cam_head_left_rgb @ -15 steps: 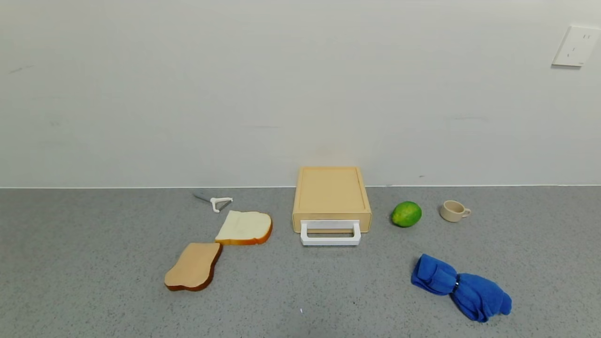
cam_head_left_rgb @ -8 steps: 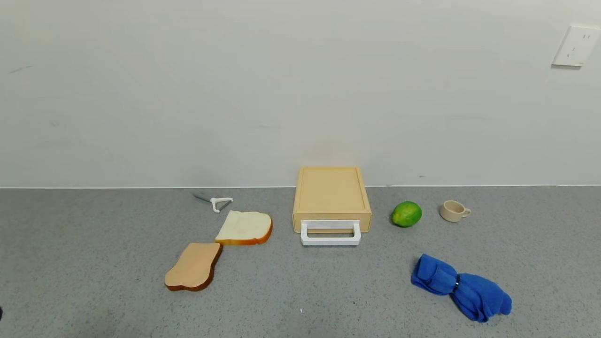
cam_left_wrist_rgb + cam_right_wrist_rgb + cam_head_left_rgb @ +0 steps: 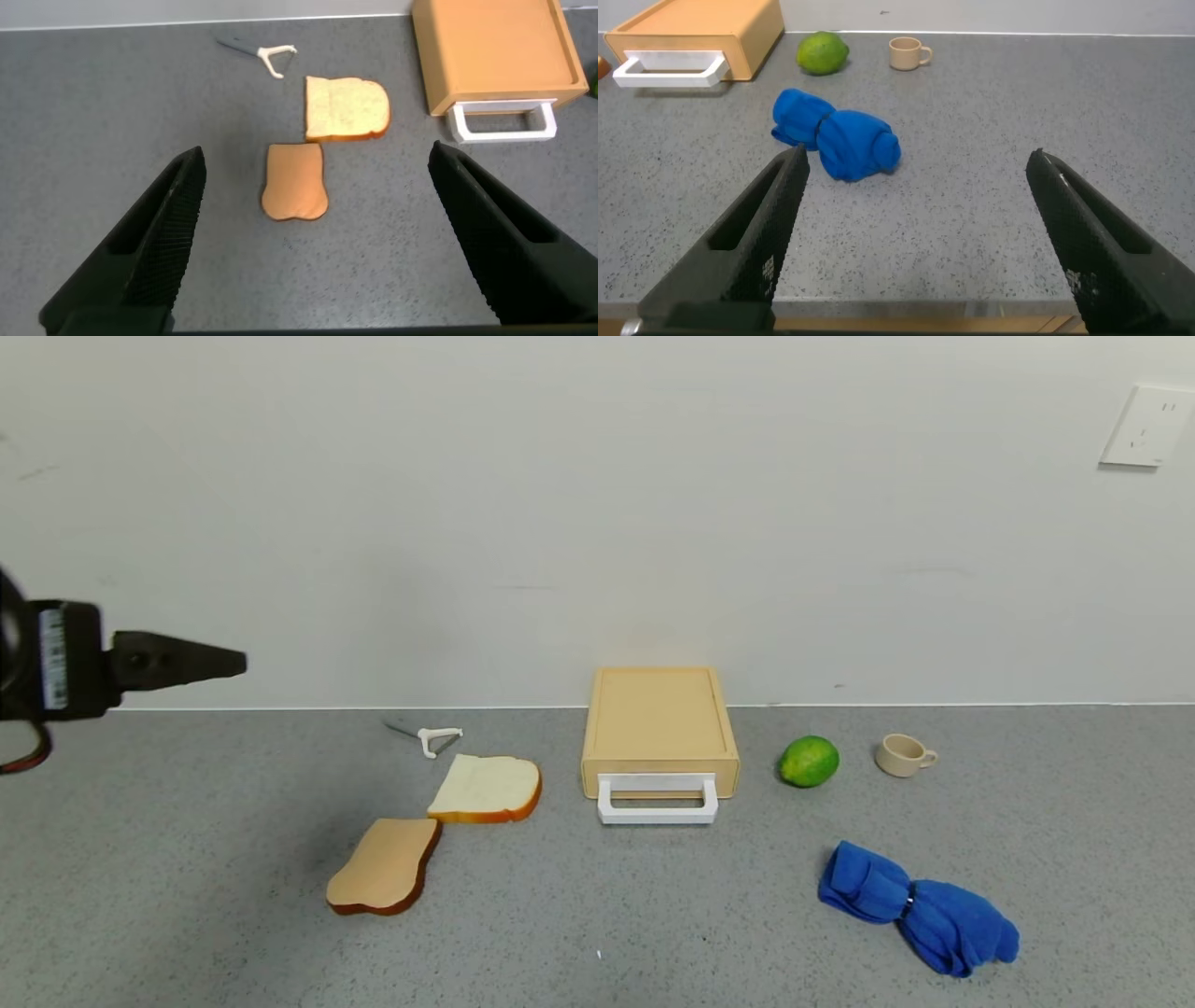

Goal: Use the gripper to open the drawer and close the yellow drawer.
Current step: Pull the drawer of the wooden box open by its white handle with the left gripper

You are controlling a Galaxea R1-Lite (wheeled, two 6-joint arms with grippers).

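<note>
The flat yellow-tan box (image 3: 659,714) stands against the back wall, mid-table. Its drawer is pushed in, with the white loop handle (image 3: 657,800) sticking out at the front. The box (image 3: 495,51) and the handle (image 3: 503,119) also show in the left wrist view. My left gripper (image 3: 229,663) hangs high at the far left, well away from the drawer. It is open and empty (image 3: 316,159). My right gripper (image 3: 915,157) is open and empty, low near the table's front edge, out of the head view. It sees the box (image 3: 701,33) and the handle (image 3: 668,68) far off.
Two bread slices (image 3: 486,788) (image 3: 385,865) and a white peeler (image 3: 434,739) lie left of the box. A green lime (image 3: 808,761) and a beige cup (image 3: 902,755) sit to its right. A blue cloth (image 3: 917,907) lies at the front right.
My left gripper has risen into the head view at the far left, where it was out of view before. Nothing on the table has moved.
</note>
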